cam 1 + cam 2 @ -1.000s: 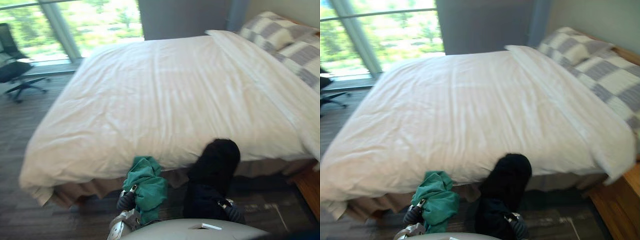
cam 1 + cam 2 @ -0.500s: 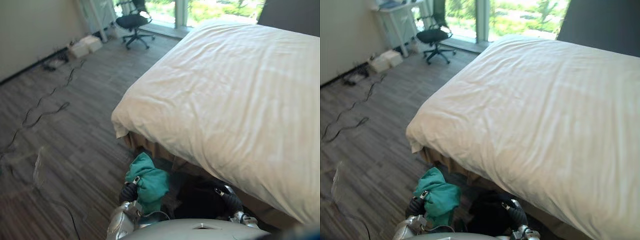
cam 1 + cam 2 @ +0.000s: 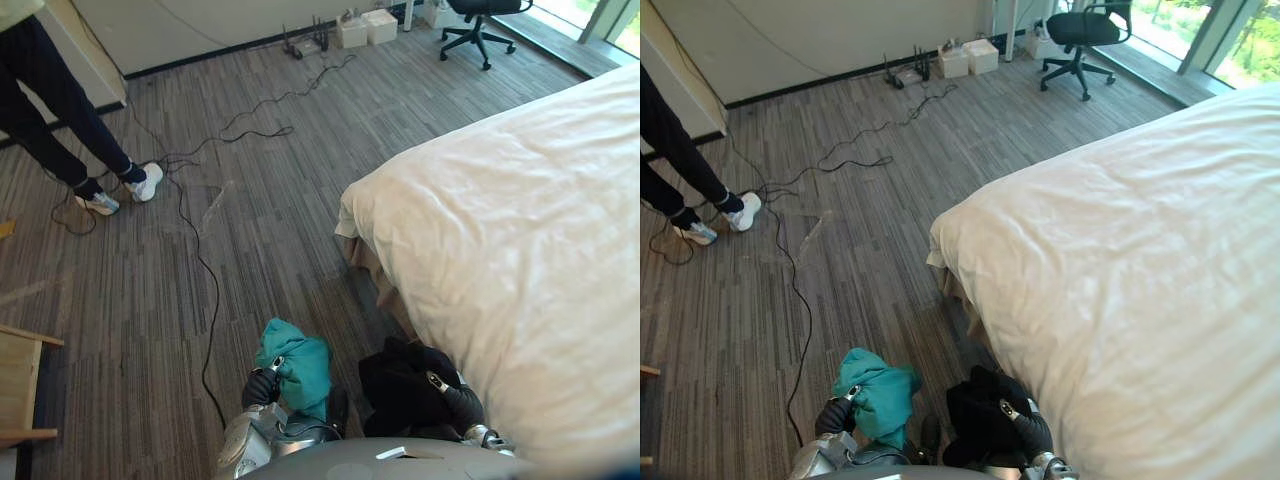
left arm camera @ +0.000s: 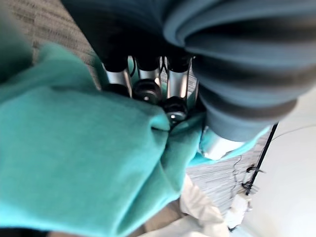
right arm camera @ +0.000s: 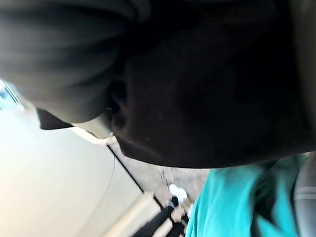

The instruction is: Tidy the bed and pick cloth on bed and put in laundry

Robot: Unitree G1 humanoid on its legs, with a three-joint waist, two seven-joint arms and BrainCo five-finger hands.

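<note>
A bunched teal cloth (image 3: pixel 296 363) is held off the floor in my left hand (image 3: pixel 260 388); in the left wrist view its fingers (image 4: pixel 140 79) curl into the teal cloth (image 4: pixel 74 163). Right beside it, a black cloth (image 3: pixel 400 385) is bundled up against my right hand (image 3: pixel 458 402), which grips it. In the right wrist view the black cloth (image 5: pixel 207 98) lies close over the hand, with the teal cloth (image 5: pixel 232 202) past it. The bed (image 3: pixel 520 230), under a smooth white duvet, stands to my right with its corner near the hands.
A person's legs in white shoes (image 3: pixel 140 182) stand at the far left. Black cables (image 3: pixel 200 270) trail over the grey floor. An office chair (image 3: pixel 1080 30) and white boxes (image 3: pixel 365 25) are by the far wall. A wooden piece of furniture (image 3: pixel 20 380) sits at the left edge.
The camera has swung left, away from the bed and towards the floor and the wall. Both hands still hold their cloths in the same place before me.
</note>
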